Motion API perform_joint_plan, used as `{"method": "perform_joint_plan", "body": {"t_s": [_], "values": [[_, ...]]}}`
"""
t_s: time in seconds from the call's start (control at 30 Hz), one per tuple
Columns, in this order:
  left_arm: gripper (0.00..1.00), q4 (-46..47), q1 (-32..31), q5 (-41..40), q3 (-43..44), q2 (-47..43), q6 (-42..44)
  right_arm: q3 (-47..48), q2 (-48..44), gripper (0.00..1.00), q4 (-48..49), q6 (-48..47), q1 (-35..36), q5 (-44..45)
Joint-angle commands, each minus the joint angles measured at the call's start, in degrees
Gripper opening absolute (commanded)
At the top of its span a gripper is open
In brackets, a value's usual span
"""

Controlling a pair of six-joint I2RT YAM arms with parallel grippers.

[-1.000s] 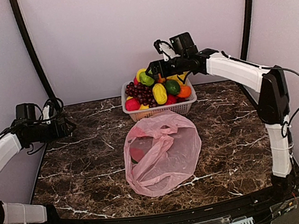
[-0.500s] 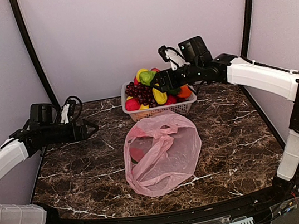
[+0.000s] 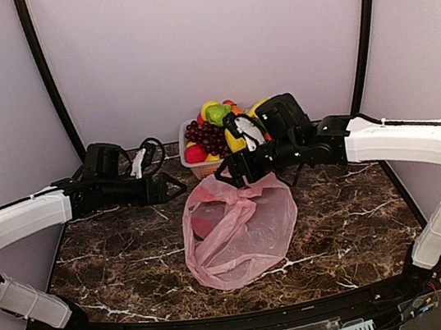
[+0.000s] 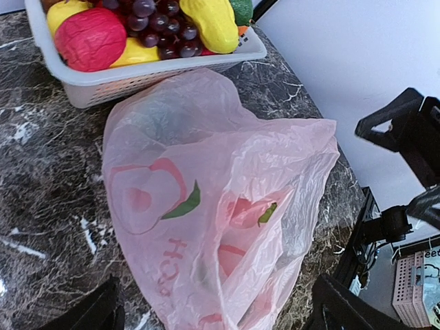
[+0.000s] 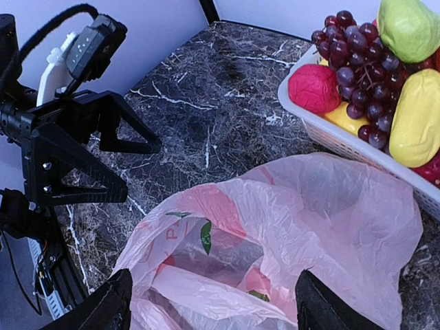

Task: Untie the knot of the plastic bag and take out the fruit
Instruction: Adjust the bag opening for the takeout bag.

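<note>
The pink plastic bag [image 3: 242, 228] lies flat and crumpled on the marble table, its mouth loose. No knot shows, and I see no fruit inside it. The fruit sits in the white basket [image 3: 273, 158] behind it: purple grapes [image 3: 210, 137], a yellow one [image 3: 235, 139], a green one [image 3: 215, 115] and a red one [image 3: 195, 154]. My left gripper [image 3: 176, 190] is open just left of the bag's far edge. My right gripper [image 3: 230, 176] is open over that far edge. The bag fills both wrist views [image 4: 227, 199] [image 5: 289, 227], between open fingers.
The basket's near rim [image 4: 158, 72] almost touches the bag. In the right wrist view the left gripper [image 5: 82, 151] is close on the left. In the left wrist view the right gripper [image 4: 405, 134] is close on the right. Dark frame posts stand at the back corners.
Both arms have swung in toward the bag. The right gripper came down from over the basket to the bag's far edge. The left gripper moved right from the table's left side.
</note>
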Motion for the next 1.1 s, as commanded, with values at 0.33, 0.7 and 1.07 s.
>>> {"method": "perform_joint_plan", "body": {"t_s": [0.33,0.7,1.07], "values": [[0.93,2.7,-4.7,-0.6,7.4,11.0,0.1,-1.2,8.8,0.68,6.3,5.8,2.9,0.3],[0.85,3.0,-5.2,-2.0,9.2,15.4,0.2,-0.1,15.1,0.64,6.2,6.7,3.1,0.8],[0.24,4.0,-5.9,-0.5,11.5,18.2,-0.4,1.8,20.5,0.58,2.5,9.4,3.1,4.7]]}}
